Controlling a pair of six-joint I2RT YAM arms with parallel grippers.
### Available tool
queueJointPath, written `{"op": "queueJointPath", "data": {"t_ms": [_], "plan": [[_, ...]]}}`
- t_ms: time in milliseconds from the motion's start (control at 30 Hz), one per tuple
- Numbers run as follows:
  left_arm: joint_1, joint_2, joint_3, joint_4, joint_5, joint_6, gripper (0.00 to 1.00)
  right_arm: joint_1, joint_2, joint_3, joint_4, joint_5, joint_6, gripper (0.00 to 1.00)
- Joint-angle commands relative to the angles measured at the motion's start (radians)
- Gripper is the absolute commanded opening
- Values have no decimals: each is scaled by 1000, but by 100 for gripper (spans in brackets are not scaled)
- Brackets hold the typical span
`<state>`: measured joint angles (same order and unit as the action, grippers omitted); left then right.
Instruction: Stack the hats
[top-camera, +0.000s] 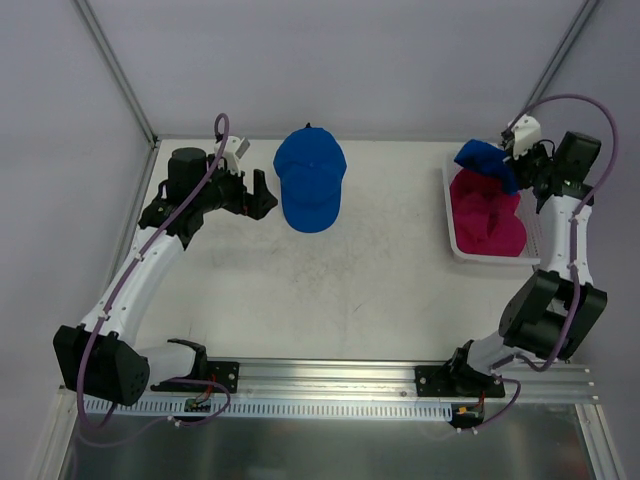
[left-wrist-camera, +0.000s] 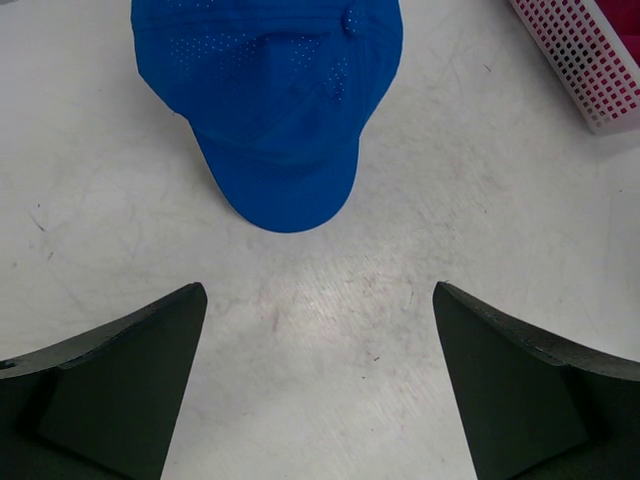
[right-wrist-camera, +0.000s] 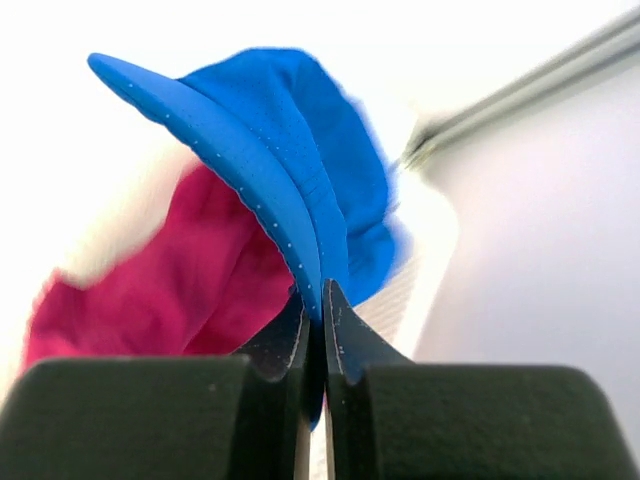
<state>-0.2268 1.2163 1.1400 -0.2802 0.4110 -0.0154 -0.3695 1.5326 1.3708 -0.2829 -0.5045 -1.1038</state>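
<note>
The left fingers (left-wrist-camera: 120, 390) are spread wide and hold nothing. They sit just left of a blue cap (top-camera: 310, 182) that lies flat on the far middle of the table, its brim towards them but apart. The right fingers (right-wrist-camera: 345, 350) are pressed together on the brim of a second blue cap (right-wrist-camera: 290, 150), held above the pink hats (top-camera: 488, 218) in a white tray (top-camera: 480, 258) at the far right. The table (top-camera: 330, 300) is white and scuffed, with pale walls around it.

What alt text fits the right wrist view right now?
The right gripper is shut on the brim of a blue cap, which it holds edge-on. Behind the cap, blurred pink caps lie in a white tray.
</note>
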Motion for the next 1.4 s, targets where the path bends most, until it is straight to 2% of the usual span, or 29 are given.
{"op": "queueJointPath", "data": {"t_ms": [0, 167, 300, 500, 567, 667, 767, 833, 900, 1033, 1133, 1200, 1367], "plan": [[18, -44, 24, -2, 20, -14, 99, 56, -138, 138, 86, -63, 125, 0], [52, -54, 52, -14, 25, -46, 99, 190, -187, 194, 200, 58, 180, 0], [96, -63, 63, -28, 49, -83, 99, 384, -221, 88, 341, 142, 6, 0], [115, -87, 52, -36, 51, -86, 99, 585, -149, 135, 405, 270, -16, 0], [118, -96, 47, -37, 90, -77, 99, 633, -129, 152, 450, 334, -37, 0], [115, -122, 38, -21, 153, -48, 99, 701, -95, 247, 400, 388, 40, 0], [115, -170, 21, 102, 195, 5, 99, 722, -72, 367, 306, 454, 195, 0], [95, -204, -11, 256, 195, 122, 96, 736, -66, 430, 207, 486, 269, 0], [42, -205, 0, 324, 181, 269, 90, 748, -74, 488, 162, 498, 364, 0], [-60, -190, 20, 514, 172, 469, 66, 779, -135, 501, 65, 451, 475, 1], [-185, -202, -48, 665, 132, 673, 56, 834, -202, 446, 60, 425, 483, 0], [-242, -201, -106, 784, 117, 820, 55, 885, -226, 427, 54, 429, 481, 0], [-362, -181, -164, 877, 112, 1014, 54, 980, -252, 427, 13, 442, 490, 0]]}}
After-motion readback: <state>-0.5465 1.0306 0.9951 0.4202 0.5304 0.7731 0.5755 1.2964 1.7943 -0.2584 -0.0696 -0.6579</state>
